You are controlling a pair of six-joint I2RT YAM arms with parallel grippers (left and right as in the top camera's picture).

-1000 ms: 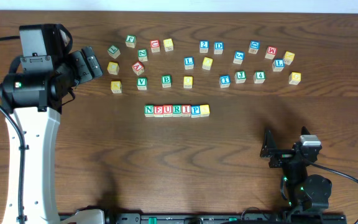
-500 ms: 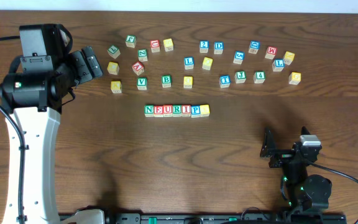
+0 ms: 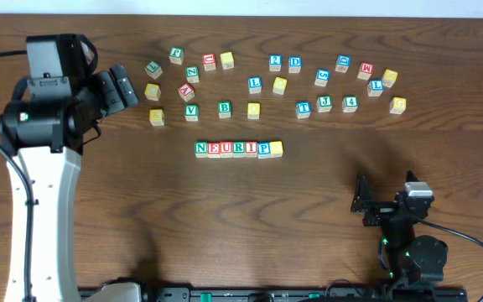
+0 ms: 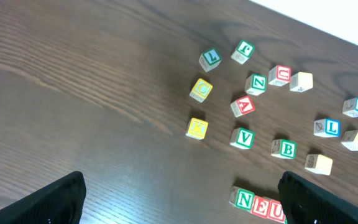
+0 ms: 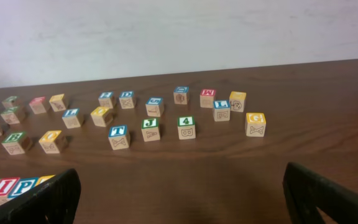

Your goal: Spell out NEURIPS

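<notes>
Seven wooden cubes stand touching in one straight row at mid-table: green N (image 3: 201,149), red E (image 3: 213,149), red U (image 3: 225,149), green R (image 3: 238,149), red I (image 3: 251,149), blue P (image 3: 263,149) and a yellow-faced cube (image 3: 276,149). My left gripper (image 3: 118,86) hangs open at the far left, well away from the row, and holds nothing. In the left wrist view the N E U end (image 4: 258,203) shows beside the right finger (image 4: 316,199). My right gripper (image 3: 384,201) rests open and empty near the front right. Its wrist view catches the row's R I P end (image 5: 6,186) at the lower left.
Several loose letter cubes lie scattered across the back of the table, from a green one (image 3: 153,68) on the left to a yellow one (image 3: 398,105) on the right. Among them are a second green N (image 3: 192,74), a red A (image 4: 243,106) and a green V (image 4: 243,138).
</notes>
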